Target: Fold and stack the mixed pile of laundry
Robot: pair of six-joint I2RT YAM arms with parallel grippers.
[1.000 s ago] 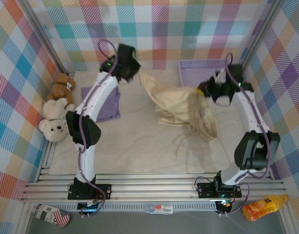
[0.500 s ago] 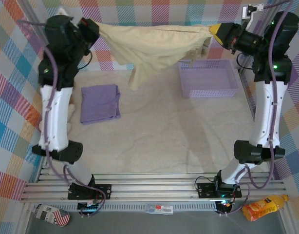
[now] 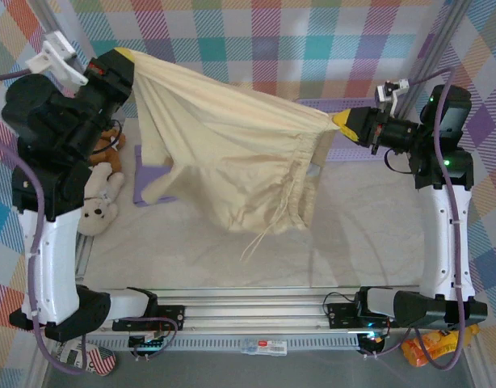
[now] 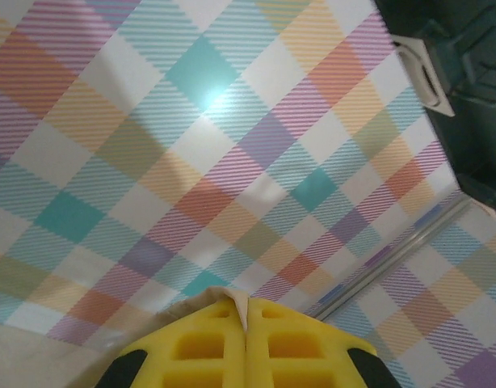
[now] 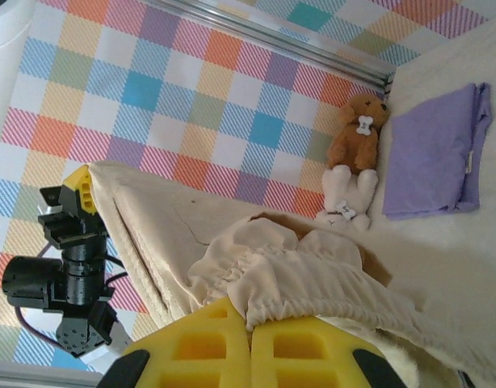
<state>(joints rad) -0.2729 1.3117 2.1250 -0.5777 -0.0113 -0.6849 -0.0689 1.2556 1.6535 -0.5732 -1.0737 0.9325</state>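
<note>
Walls (image 3: 264, 40) of plaid ring cream tabletop (image 3: 369, 234); beige garment (image 3: 232, 153) stretched above.

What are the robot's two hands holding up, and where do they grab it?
Both hold the cream garment, stretched in the air between them. The left gripper pinches one corner. The right gripper pinches the gathered edge at the other end.

Brown teddy bear (image 5: 357, 129), cream teddy bear (image 3: 97, 214) just beside it, plaid wall (image 3: 313, 32), orange bottle (image 3: 427, 351)
</note>
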